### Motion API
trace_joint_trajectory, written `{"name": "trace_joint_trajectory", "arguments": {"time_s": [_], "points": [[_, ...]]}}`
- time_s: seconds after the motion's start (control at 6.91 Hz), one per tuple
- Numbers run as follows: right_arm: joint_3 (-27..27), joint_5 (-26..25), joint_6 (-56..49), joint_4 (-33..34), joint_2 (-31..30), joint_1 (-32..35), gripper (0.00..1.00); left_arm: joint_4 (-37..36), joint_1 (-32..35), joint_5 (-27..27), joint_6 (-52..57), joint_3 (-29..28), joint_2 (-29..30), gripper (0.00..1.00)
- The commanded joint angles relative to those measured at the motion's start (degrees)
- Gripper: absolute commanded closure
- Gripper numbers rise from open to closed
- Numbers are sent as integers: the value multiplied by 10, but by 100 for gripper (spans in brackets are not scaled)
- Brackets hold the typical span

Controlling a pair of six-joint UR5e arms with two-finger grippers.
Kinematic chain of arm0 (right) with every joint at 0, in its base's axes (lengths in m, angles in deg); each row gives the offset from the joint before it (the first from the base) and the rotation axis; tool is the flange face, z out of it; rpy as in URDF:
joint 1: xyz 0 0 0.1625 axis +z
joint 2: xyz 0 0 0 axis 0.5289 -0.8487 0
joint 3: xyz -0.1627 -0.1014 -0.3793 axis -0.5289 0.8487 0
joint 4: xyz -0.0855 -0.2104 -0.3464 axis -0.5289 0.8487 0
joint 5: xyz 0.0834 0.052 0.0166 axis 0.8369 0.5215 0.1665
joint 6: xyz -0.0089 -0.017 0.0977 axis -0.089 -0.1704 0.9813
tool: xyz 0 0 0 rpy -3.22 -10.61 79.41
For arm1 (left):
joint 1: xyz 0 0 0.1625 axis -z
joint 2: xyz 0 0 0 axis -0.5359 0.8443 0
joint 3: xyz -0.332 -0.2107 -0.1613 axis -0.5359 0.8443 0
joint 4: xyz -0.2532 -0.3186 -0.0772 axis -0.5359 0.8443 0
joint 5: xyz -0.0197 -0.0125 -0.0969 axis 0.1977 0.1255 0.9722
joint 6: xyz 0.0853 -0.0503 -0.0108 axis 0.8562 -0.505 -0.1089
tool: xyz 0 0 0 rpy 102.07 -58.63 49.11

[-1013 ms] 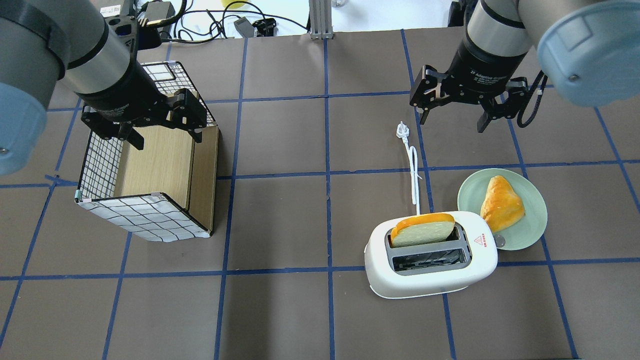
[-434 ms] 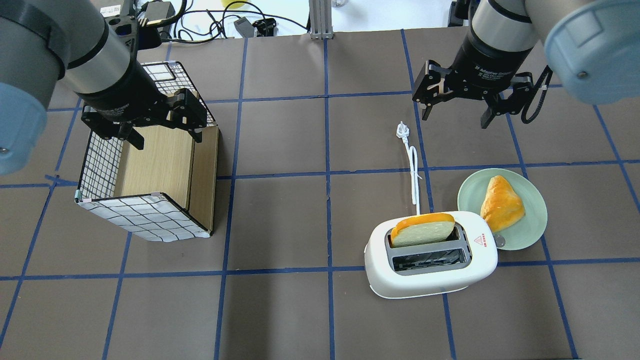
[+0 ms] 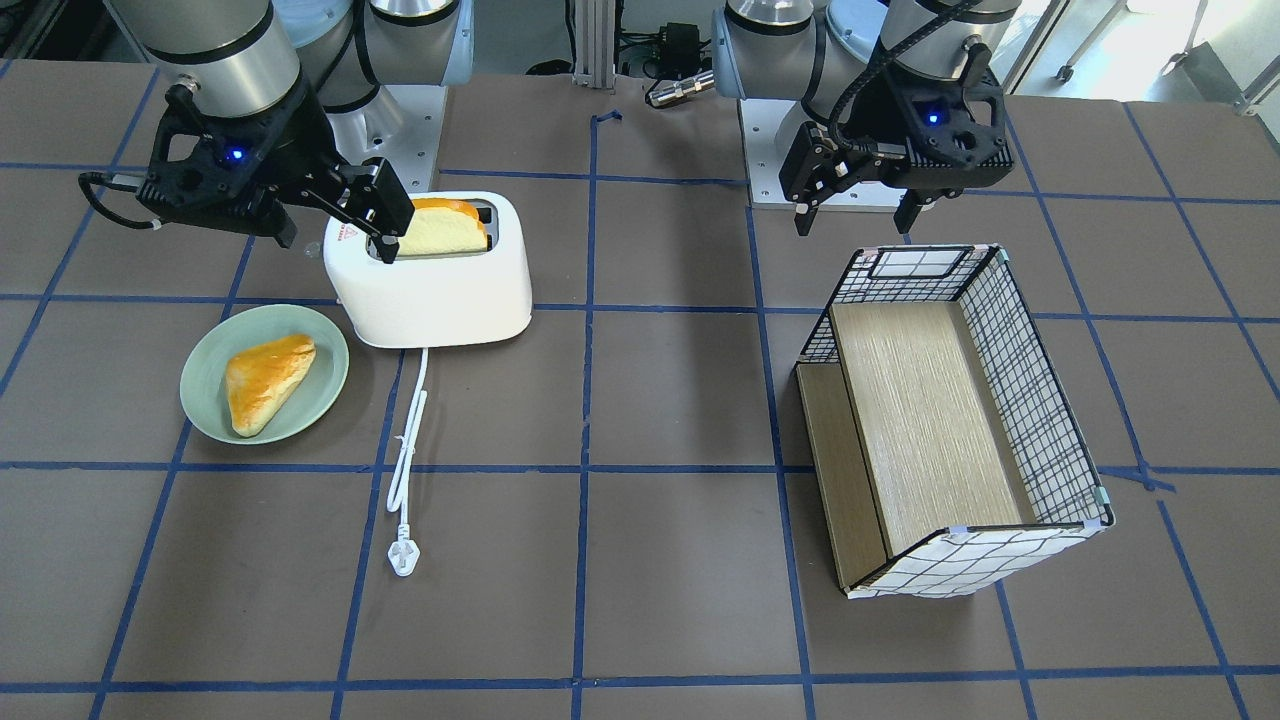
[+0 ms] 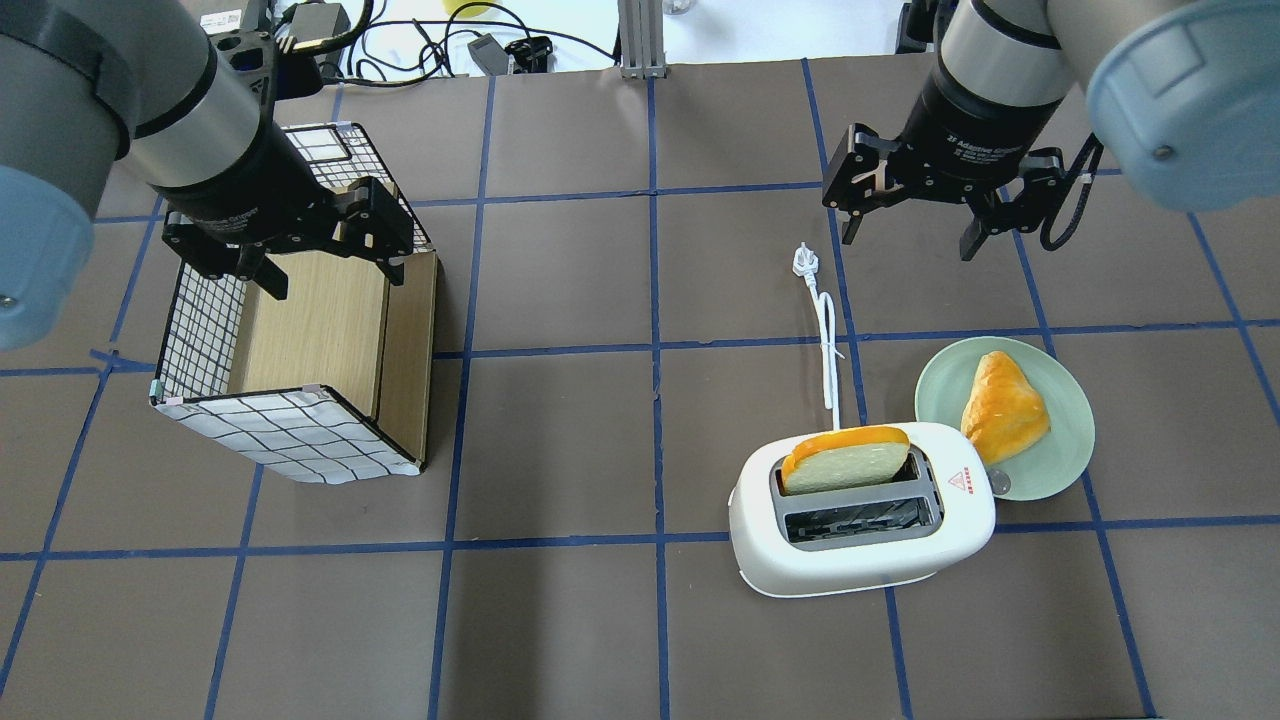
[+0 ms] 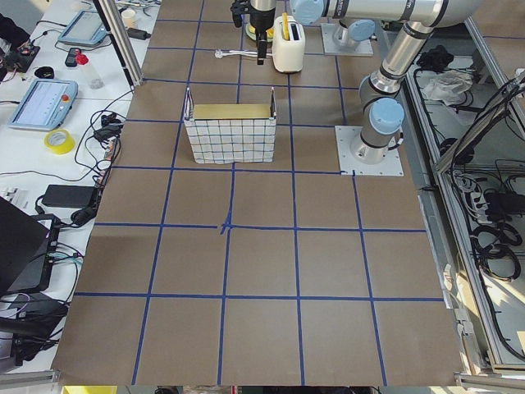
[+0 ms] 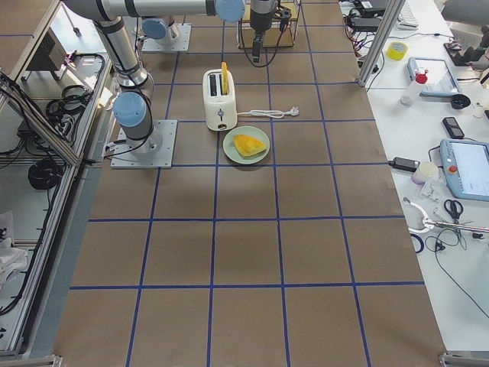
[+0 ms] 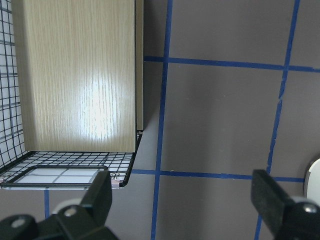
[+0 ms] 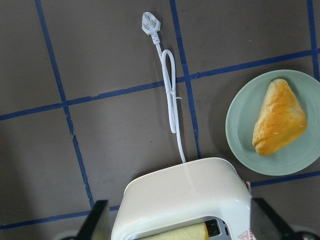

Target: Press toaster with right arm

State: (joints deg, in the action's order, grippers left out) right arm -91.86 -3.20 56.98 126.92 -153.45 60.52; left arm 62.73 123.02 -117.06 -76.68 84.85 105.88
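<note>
The white toaster stands on the table at the near right, with a bread slice upright in its far slot. Its red triangle sticker and side lever face the plate. Its cord runs away to the plug. My right gripper is open and empty, held in the air beyond the plug, well apart from the toaster. In the front view it overlaps the toaster. The right wrist view looks down on the toaster. My left gripper is open over the basket.
A green plate with a golden pastry sits right beside the toaster's lever end. A grid-patterned basket with a wooden floor lies at the left under my left gripper. Cables and devices lie beyond the table's far edge.
My right gripper has held almost still. The left arm, toaster and bread have not moved.
</note>
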Motion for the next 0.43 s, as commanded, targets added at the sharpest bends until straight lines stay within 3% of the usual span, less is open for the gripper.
{"name": "trace_joint_trajectory", "arguments": {"time_s": [0.0,0.29], "points": [[-3,-3,5,3,4,-8,0,0,0,0,0,0,0,0],[-4,-3,-1,4,5,-12,0,0,0,0,0,0,0,0]]}}
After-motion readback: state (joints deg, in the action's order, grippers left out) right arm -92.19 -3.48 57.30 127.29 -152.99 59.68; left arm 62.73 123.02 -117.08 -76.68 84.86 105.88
